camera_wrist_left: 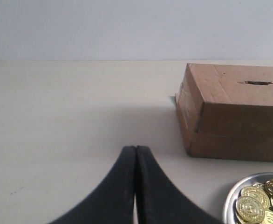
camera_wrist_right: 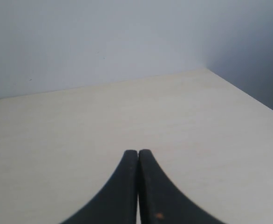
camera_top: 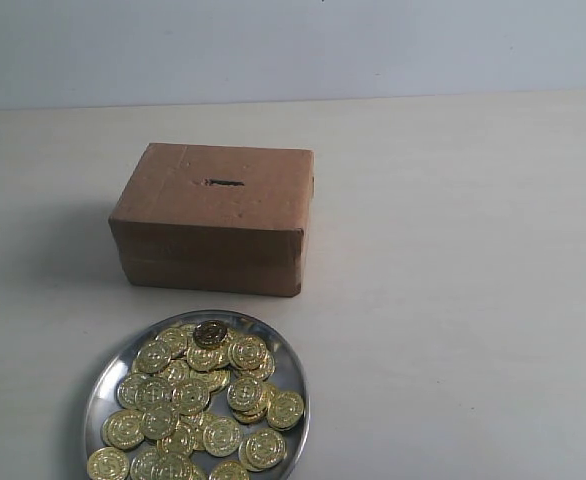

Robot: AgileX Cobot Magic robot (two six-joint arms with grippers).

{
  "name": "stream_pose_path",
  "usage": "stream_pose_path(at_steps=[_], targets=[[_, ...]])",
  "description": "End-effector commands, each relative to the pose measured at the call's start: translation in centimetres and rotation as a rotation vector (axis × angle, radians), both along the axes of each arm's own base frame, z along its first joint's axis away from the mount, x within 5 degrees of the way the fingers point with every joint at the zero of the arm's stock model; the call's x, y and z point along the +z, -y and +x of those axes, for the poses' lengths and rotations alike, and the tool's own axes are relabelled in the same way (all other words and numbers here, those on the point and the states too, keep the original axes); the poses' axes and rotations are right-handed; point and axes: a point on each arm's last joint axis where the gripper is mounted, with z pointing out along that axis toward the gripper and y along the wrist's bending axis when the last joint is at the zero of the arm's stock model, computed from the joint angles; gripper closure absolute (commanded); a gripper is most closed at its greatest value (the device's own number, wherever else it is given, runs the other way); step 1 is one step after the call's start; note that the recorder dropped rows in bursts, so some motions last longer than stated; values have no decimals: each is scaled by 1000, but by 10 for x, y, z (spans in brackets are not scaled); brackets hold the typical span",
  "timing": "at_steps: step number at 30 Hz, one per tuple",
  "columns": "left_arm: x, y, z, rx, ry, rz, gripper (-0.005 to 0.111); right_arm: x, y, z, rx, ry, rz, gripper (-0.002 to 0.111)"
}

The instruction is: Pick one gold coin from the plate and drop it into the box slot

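1. Exterior view, lower left: gold coins [camera_top: 198, 400] lie heaped on the plate [camera_top: 295, 368], loose for picking.
2. Just above, the box [camera_top: 213, 225] sits with its slot [camera_top: 225, 183] facing up.
3. The left gripper [camera_wrist_left: 135, 154] and right gripper [camera_wrist_right: 138, 156] are both pressed together, empty, apart from the coins.

So ahead of the left claw [camera_wrist_left: 135, 150] we've got bare table [camera_wrist_left: 80, 107], nothing to bump. Off toward the other arm's side the box [camera_wrist_left: 234, 116] stands in the way, and the plate [camera_wrist_left: 230, 198] heaped with coins [camera_wrist_left: 250, 207] sits nearer the claw. Ahead of the right claw [camera_wrist_right: 138, 153], it's open table to the edge.
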Motion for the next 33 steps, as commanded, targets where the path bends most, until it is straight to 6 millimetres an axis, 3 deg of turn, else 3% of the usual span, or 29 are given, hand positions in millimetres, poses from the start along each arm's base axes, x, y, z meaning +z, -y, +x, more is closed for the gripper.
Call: stream_pose_path(at_steps=[1,8,33], targets=[[0,-4,1,73,6,-18,107,-1,0,0,-2,5,1,108],[0,-8,1,155,3,-18,107,-1,0,0,-2,3,1,108],[-2,-2,0,91,-27,-27,107,-2,0,0,-4,-12,-9,108]])
